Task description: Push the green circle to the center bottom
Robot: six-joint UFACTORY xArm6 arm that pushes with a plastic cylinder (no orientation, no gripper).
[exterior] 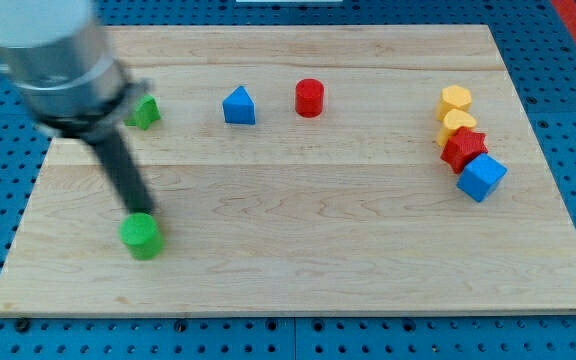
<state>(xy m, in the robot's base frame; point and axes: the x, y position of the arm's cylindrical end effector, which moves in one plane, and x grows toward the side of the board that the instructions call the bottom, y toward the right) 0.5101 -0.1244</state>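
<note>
Green circle (141,235) at lower left; my tip (146,212) touching its upper edge; no pincer visible.

Blue block (239,106), red cylinder (310,98)

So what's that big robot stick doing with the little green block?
My tip is touching the top edge of the green circle at the board's lower left. I'm meant to push it to the bottom middle, and it isn't there yet. The other green block, blue, red and the cluster on the right sit untouched.
</note>
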